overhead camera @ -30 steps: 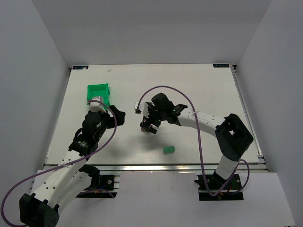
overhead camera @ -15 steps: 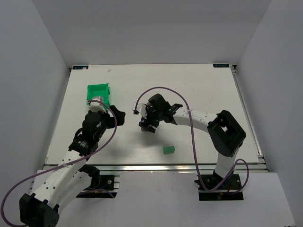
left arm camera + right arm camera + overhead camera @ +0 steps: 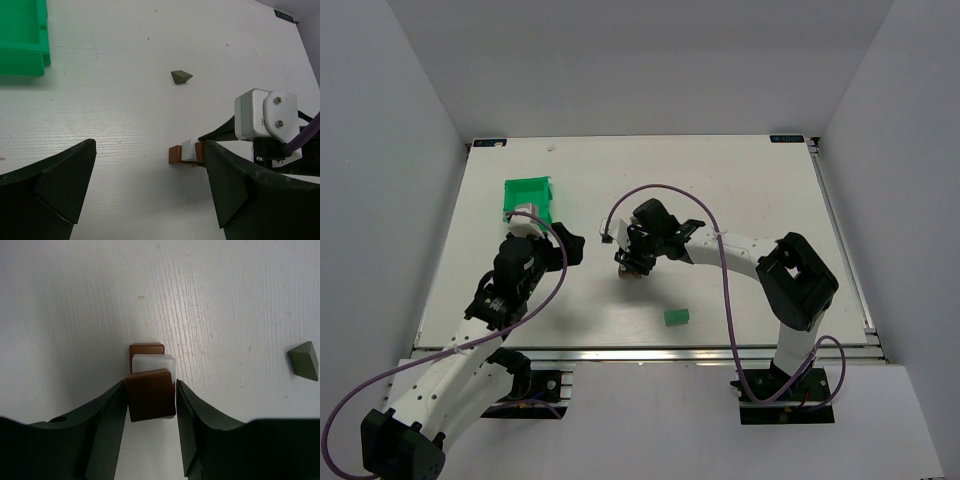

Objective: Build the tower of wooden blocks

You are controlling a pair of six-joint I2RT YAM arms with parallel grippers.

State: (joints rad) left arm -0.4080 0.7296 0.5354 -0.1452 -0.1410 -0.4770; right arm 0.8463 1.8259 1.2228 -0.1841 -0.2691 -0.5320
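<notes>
Right end effector (image 3: 150,391), clamped around tower (image 3: 148,365)

In the top view the wood block tower (image 3: 627,274) is mostly covered by the right hand (image 3: 633,263); in the left wrist view the green bin (image 3: 22,62) is cut off at 10 o'clock.

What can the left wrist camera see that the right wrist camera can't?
Only the left wrist view shows the green bin. Only the right wrist view shows how the right end effector pinches the top brown block over the whitish block. Both show the wood block tower and a grey wedge.
</notes>
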